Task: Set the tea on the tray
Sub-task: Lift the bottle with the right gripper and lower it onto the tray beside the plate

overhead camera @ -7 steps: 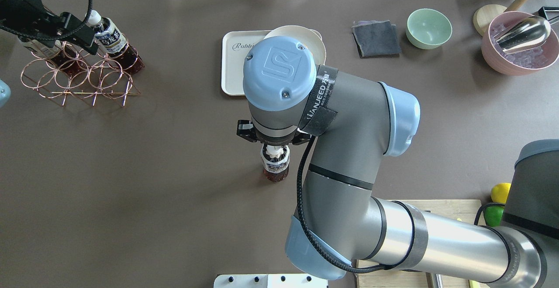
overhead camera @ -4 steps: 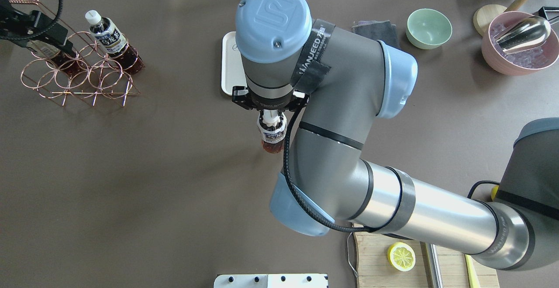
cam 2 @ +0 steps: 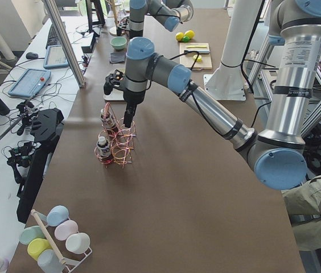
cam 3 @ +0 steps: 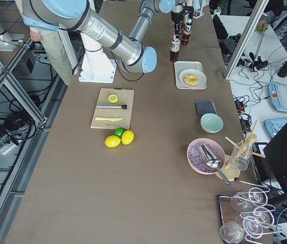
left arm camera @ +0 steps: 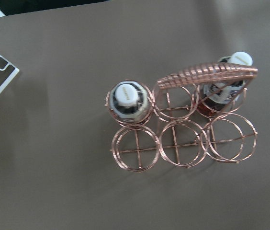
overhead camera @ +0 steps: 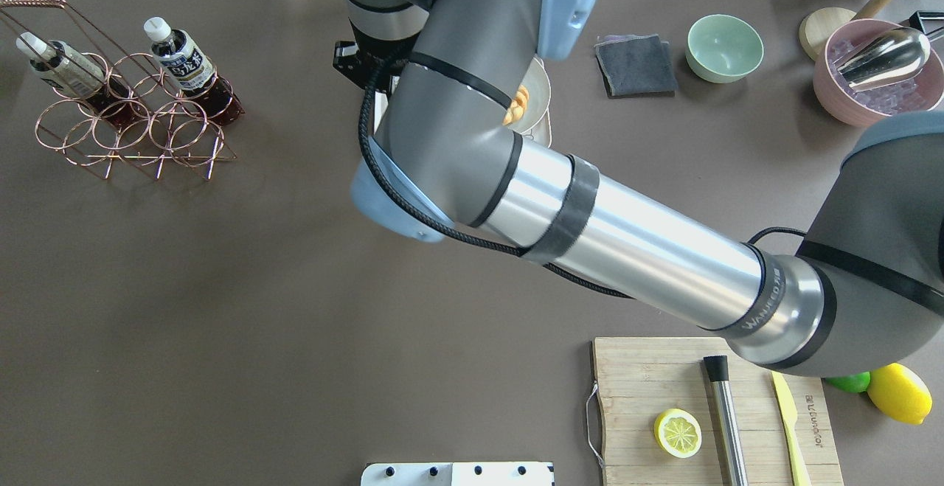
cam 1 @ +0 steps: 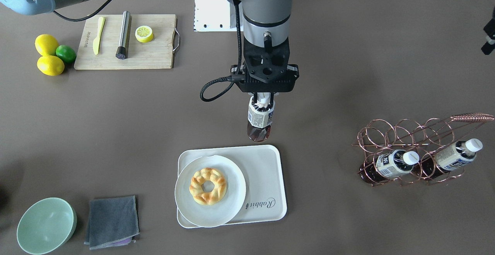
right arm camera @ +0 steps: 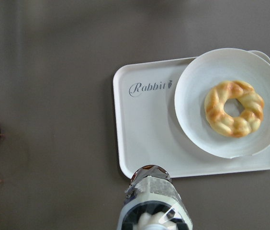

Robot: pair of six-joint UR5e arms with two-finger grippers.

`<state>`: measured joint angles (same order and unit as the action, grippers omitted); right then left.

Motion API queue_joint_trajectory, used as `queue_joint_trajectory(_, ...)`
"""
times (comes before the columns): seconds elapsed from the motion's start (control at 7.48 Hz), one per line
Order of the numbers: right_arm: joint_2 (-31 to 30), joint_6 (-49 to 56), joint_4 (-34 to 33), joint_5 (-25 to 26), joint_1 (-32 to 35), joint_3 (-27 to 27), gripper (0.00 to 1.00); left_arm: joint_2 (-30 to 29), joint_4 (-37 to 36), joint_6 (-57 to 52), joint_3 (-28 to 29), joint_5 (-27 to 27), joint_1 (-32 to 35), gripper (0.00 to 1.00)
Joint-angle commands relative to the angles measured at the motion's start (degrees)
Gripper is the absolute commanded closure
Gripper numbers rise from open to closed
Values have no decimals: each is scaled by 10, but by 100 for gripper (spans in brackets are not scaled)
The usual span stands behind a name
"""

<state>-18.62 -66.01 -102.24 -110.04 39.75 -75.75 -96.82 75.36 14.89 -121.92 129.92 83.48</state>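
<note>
Right arm (overhead camera: 641,250): silver tubes, grey joints, pale-blue screwed caps, black bands lettered "WANEED". A black braided cable (cam 1: 215,81) runs to the black right gripper (cam 1: 262,101).

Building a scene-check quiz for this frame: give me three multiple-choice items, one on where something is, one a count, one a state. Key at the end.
1. Where is the tea relative to the tray? A standing on it; B hanging from the right tool at its edge; C lying flat far from it.
2. How many bottles sit in the wire rack? A one; B two; C three.
3. The plate on the tray is: A empty; B carrying a ring pastry; C upside down.
Key: 1 B, the front view shows the bottle gripped at its cap, beside the rim. 2 B, two white caps show in the rack. 3 B, the pastry lies on the plate.
</note>
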Motion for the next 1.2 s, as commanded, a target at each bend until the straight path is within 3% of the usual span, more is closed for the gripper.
queue_joint_trajectory(0.0,83,58,68,-9,30,190,100,70,1,-73,-4,12,96,4)
queue_joint_trajectory(0.13,101,68,76,-11,37,232,100,78,1,-74,-9,12,105,4)
queue_joint_trajectory(0.4,105,62,176,-12,39,316,100,92,1,-74,-22,12,112,4)
queue_joint_trajectory(0.8,111,61,189,-25,39,329,100,110,1,-74,-40,12,120,4)
queue_joint_trajectory(0.94,111,65,189,-24,38,331,36,110,1,-73,-39,12,120,4)
queue_joint_trajectory(1.07,111,66,189,-24,38,335,35,110,1,-73,-39,12,120,4)
